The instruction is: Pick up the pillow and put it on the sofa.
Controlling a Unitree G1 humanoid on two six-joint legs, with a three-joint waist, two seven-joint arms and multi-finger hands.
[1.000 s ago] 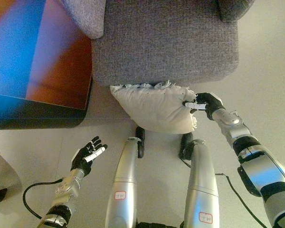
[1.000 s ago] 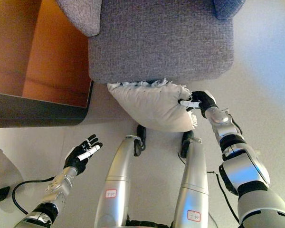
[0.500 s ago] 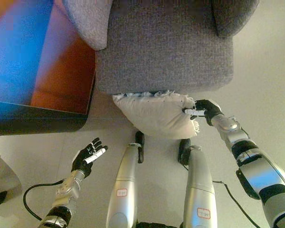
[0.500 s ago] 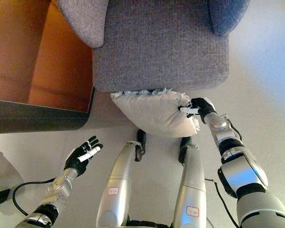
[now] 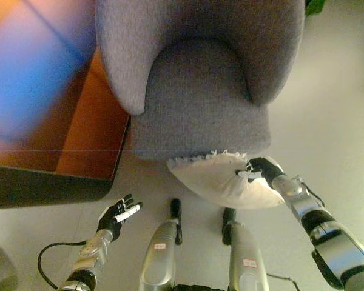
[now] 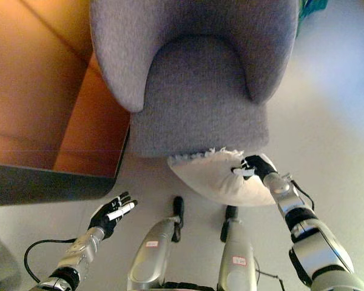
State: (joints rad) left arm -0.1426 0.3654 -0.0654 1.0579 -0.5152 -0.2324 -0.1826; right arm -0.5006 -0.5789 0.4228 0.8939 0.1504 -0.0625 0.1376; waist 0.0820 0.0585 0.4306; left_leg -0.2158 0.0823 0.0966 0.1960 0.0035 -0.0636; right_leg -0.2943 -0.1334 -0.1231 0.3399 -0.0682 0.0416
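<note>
At about eight o'clock in the view, the left hand point(image 5: 116, 216) hangs over the pale floor point(image 5: 333, 109) with its fingers straight and spread, holding nothing and touching nothing. Above it, from nine to eleven o'clock, a dark-edged orange-brown panel point(image 5: 85, 145) is beside the sofa.

The sofa point(image 5: 200, 91) is a grey upholstered armchair that fills the twelve o'clock part of the view, with its curved back and arms wrapped round a rounded seat cushion whose front edge faces the robot.

Just below that front edge, near five o'clock from the centre, is the pillow point(image 5: 221, 180), off-white with a ragged fringe along its upper edge. Its long axis runs roughly from nine o'clock to three o'clock, tipping slightly down towards the right, and its fringed upper edge is touching or just under the seat front; the pictures do not settle which. Whether its underside rests on the floor cannot be told.

At the pillow's right end, about four o'clock, the right hand point(image 5: 262, 170) has its fingers curled onto the cloth, pinching the corner.
</note>
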